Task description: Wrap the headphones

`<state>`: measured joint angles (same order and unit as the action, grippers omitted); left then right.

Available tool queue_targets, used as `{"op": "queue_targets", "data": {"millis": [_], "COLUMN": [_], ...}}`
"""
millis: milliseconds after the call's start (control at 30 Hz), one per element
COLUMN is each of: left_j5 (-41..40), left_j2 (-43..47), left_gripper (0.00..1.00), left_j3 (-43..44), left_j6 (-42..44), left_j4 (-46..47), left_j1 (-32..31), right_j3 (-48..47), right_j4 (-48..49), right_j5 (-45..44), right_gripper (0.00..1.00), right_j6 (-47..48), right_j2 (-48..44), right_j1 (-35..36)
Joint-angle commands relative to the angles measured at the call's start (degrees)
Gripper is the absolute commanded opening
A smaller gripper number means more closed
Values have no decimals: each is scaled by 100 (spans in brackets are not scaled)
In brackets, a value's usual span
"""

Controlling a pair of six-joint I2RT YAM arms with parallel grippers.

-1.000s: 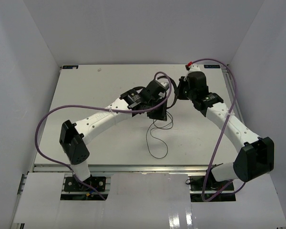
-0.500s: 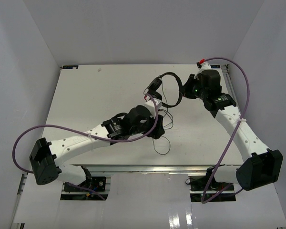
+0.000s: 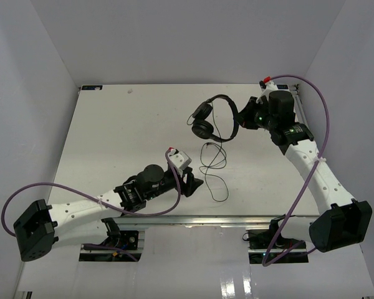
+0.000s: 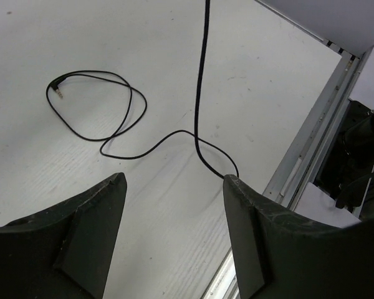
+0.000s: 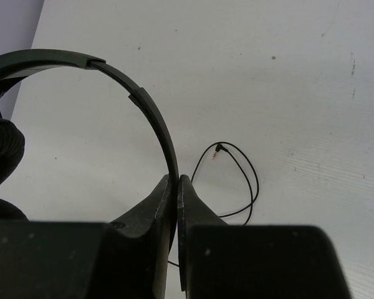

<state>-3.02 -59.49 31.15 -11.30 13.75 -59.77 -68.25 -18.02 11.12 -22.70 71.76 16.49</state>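
Observation:
The black headphones hang above the table's back right, headband arched, both earcups to the left. My right gripper is shut on the thin headband, which is pinched between its fingertips. The thin black cable drops from the headphones and lies in loose loops on the white table, its plug on the surface. My left gripper hovers well above the table near the front edge, open, with bare table between its fingers. The cable passes just beyond them, untouched.
A metal rail runs along the table's near edge, close to my left gripper. Purple robot cables loop beside both arms. White walls enclose the table on the left, back and right.
My left arm has drawn back from the headphones toward the near edge and opened its jaws. My right gripper has lifted the headphones a little.

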Motion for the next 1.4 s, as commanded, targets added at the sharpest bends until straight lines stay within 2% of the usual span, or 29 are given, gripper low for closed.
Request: {"op": "queue_targets", "data": {"millis": [0, 167, 367, 533, 733, 1133, 1233, 1367], "left_j5": [665, 1026, 979, 861, 932, 1305, 1340, 1356], "left_j2": [-54, -315, -568, -950, -1428, -1813, -1999, -2285], "left_gripper": [75, 77, 77, 74, 66, 67, 64, 57], "left_j3": [-284, -395, -627, -910, -980, -1124, -1003, -1074], "left_j6": [316, 118, -118, -368, -640, -1158, -1194, -1395], "left_j4": [1455, 1929, 2391, 3001, 3525, 4417, 4290, 4635], "left_j1": [-26, -25, -26, -26, -26, -75, -100, -122], "right_j3": [-38, 38, 57, 41, 65, 145, 154, 154], "right_j4": [194, 193, 201, 203, 211, 229, 229, 229], "right_j5": [301, 381, 475, 560, 625, 646, 685, 757], "right_gripper": [8, 8, 8, 8, 8, 8, 8, 8], "right_j6": [-28, 20, 22, -9, -42, -93, -116, -164], "right_j2": [-260, -294, -277, -286, -311, -332, -327, -372], "right_j1": [-41, -49, -49, -49, -49, -67, -73, -109]}}
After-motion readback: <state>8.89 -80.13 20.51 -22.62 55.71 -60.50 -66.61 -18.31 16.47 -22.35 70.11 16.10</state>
